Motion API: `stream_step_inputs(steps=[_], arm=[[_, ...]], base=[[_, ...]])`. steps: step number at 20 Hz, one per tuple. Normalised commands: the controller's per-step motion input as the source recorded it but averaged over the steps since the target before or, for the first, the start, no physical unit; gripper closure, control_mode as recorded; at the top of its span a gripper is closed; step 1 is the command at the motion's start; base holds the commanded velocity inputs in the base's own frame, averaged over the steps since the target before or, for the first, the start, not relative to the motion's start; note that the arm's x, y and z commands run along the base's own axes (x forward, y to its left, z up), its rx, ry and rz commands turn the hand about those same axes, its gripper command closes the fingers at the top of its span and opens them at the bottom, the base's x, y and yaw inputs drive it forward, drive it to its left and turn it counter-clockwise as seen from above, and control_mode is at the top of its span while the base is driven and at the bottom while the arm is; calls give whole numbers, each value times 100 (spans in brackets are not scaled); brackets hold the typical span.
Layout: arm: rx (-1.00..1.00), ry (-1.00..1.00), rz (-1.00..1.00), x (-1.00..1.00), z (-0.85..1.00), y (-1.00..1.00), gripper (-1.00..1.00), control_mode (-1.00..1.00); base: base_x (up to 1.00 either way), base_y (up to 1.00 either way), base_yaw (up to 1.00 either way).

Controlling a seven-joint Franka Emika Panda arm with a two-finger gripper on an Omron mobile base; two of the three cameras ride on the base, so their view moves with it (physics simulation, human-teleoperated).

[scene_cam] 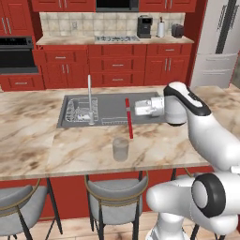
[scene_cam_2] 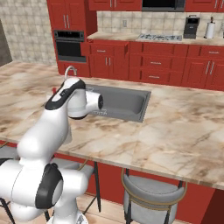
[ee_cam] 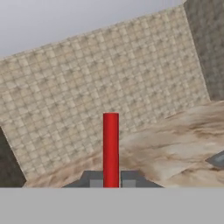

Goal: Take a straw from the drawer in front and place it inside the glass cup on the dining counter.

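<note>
Gripper (scene_cam: 128, 108) clamped on the straw (scene_cam: 128, 119), straw nearly upright above the dining counter (scene_cam: 37, 136), its lower end just over the glass cup (scene_cam: 120, 149), cup near the counter's front edge, sink (scene_cam: 110, 108) behind.

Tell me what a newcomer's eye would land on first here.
First, the bright red straw, pinched in the shut gripper and hanging near-upright above the dining counter, beside the steel sink. Next, the glass cup, standing on the counter just below the straw's lower end, near the front edge.
</note>
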Motion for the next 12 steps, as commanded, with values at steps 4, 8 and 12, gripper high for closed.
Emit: stream_step_inputs(steps=[4,8,12], arm=[[0,-16,5,4,-8,5,100,-100],[0,-7,4,0,-9,3,100,-100],[0,-1,4,0,-3,6,100,-100]], base=[[0,0,0],[0,0,0],[0,0,0]])
